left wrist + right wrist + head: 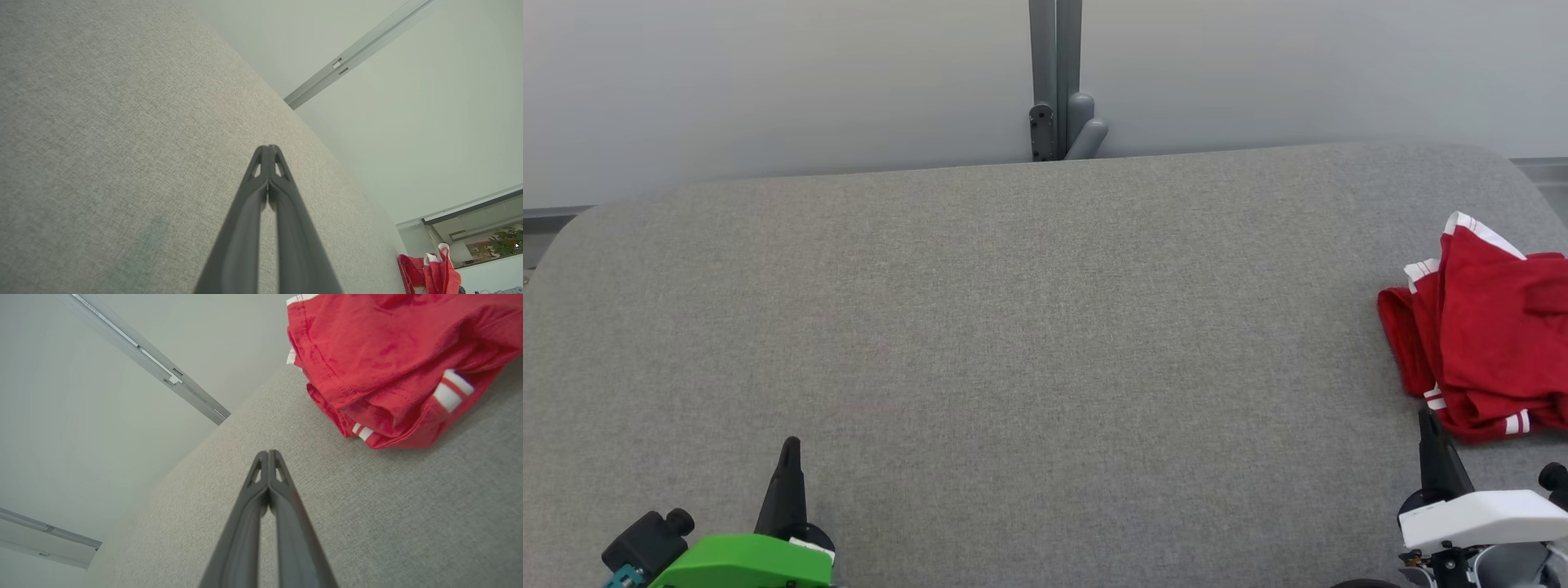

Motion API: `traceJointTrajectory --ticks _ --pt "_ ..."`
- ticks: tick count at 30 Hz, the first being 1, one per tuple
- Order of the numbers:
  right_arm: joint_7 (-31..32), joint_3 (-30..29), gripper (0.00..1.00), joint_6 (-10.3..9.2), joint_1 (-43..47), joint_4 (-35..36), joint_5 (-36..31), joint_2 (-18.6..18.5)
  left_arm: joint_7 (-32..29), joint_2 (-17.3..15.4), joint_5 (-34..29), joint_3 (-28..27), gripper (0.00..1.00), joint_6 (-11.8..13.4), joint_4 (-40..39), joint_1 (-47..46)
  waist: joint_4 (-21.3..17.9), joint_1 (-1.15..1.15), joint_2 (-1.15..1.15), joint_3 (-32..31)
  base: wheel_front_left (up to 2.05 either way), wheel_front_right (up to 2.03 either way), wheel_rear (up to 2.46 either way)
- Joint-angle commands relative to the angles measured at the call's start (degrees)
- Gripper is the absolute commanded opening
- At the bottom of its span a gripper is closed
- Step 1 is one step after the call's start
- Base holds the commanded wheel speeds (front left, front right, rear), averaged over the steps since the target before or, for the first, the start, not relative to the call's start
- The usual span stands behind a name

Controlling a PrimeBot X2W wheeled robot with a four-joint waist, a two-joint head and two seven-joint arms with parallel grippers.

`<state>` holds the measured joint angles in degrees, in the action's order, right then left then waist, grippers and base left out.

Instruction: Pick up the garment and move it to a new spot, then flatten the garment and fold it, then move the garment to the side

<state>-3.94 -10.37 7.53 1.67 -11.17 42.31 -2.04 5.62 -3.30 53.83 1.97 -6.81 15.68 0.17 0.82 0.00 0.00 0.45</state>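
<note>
Running off head view's right edge, crumpled garment (1490,327); shape unclear

a wide tabletop (1013,327) covered in grey woven fabric, with rounded far corners, spreads across the head view. its surface is flat and even, and the wrist views show a fine weave up close. a crumpled red cloth garment (1490,327) with white stripes along its hems lies directly on the tabletop at its right side. it is bunched in loose folds with one striped edge turned up, and the picture's border cuts off part of it.
</note>
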Motion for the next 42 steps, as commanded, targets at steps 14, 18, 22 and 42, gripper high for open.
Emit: traceJointTrajectory --ticks 14,18,22,42 --pt "2.65 0.77 0.00 -0.03 -3.01 -0.44 12.09 -0.56 -2.48 -0.71 9.75 -1.68 0.00 -0.37 -0.78 -2.87 -0.14 0.00 0.00 -0.05 0.00 0.00 0.00" --pt "3.30 0.96 0.00 -0.03 -3.56 -0.66 15.04 -0.59 -3.09 -0.72 12.05 -2.07 0.00 -0.39 -0.80 -3.22 -0.18 0.00 0.00 -0.06 0.00 0.00 0.00" --pt "3.92 1.13 0.00 -0.03 -3.96 -0.88 17.86 -0.62 -3.70 -0.73 14.27 -2.48 0.00 -0.43 -0.82 -3.65 -0.22 0.00 0.00 -0.07 0.00 0.00 0.00" --pt "6.80 1.96 0.00 -0.02 -5.96 -1.95 30.76 -0.77 -6.59 -0.70 24.55 -4.24 0.00 -0.61 -0.88 -5.19 -0.42 0.00 0.00 -0.14 0.00 0.00 0.00"
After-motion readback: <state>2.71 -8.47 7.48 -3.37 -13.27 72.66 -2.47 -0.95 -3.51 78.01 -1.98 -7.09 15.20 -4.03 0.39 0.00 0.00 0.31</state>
